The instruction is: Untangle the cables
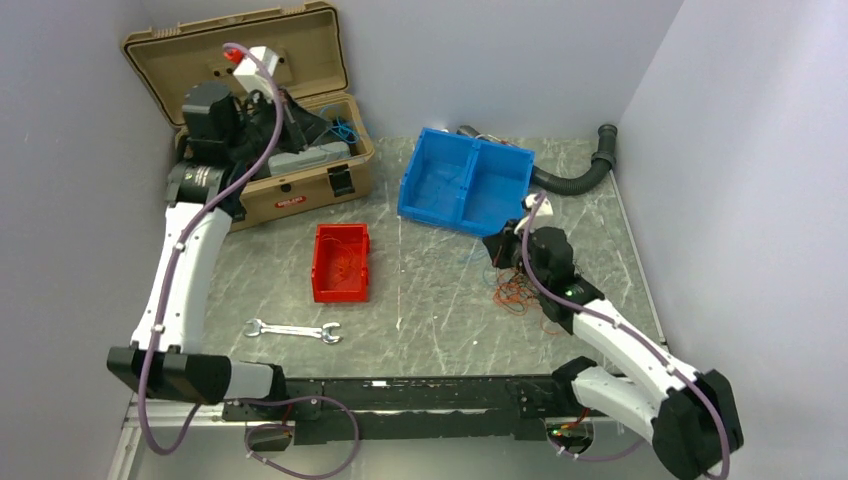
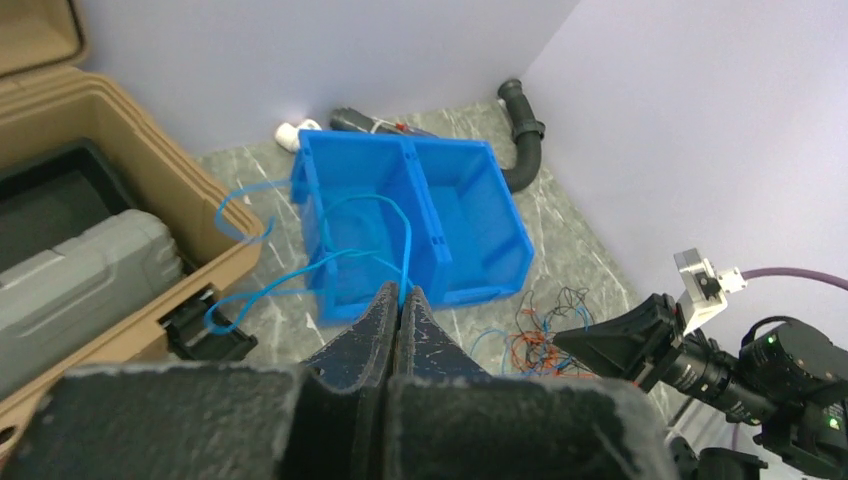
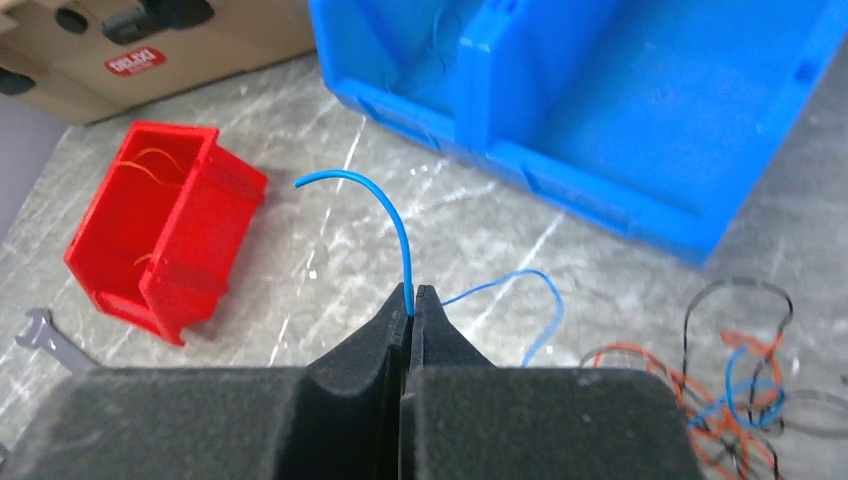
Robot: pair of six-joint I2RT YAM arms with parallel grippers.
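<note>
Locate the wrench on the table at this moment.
In the top view the wrench lies flat on the left half of the table, between the red bin and the near edge; the right wrist view shows its end at lower left.

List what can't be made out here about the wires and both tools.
- Top view: the wire pile is too fine to trace, and the right arm covers part of it.
- Right wrist view: the frame edges cut the pile. The blue wire vanishes inside the shut right tool.
- Left wrist view: the shut left tool hides its blue strand's lower run. Whether both grip one wire is unclear.
</note>
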